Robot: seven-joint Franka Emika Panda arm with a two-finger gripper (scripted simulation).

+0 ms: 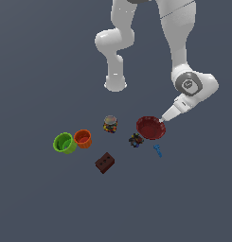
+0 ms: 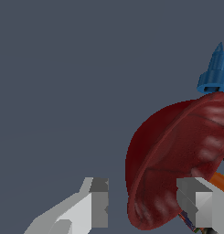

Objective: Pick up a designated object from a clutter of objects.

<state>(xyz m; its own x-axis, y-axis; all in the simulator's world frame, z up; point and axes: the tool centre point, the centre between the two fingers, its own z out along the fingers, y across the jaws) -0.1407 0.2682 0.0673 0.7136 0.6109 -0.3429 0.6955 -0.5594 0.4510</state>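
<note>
The red bowl (image 1: 150, 128) stands on the grey surface (image 1: 41, 198) at the exterior view's right side of the clutter, with the dark multicoloured lump (image 1: 135, 140) just beside it and the tiny blue piece (image 1: 158, 151) near it. The multicoloured jar (image 1: 110, 124) is a little further toward the exterior view's left. The orange cup (image 1: 83, 138), the green cup (image 1: 64, 142) and the brown block (image 1: 104, 162) are well apart from it.

The hand (image 1: 162, 118) is low at the rim of the bowl. In the wrist view its two fingers (image 2: 98, 203) are apart, and the rim of the bowl (image 2: 173, 169) lies between them: one finger is outside the wall, the other is over the inside. They do not seem to press on it yet.

I judge the bowl as stiff and light, a thin shell with a ribbed wall. It is too wide to take across the whole body, so the rim is the good place to hold, one finger inside and one outside. The wall is sloped and looks smooth, so it can slip or tilt when lifted from one side only. A deep, firm pinch is needed. The lump is close, and it may be pushed if the bowl slides.
</note>
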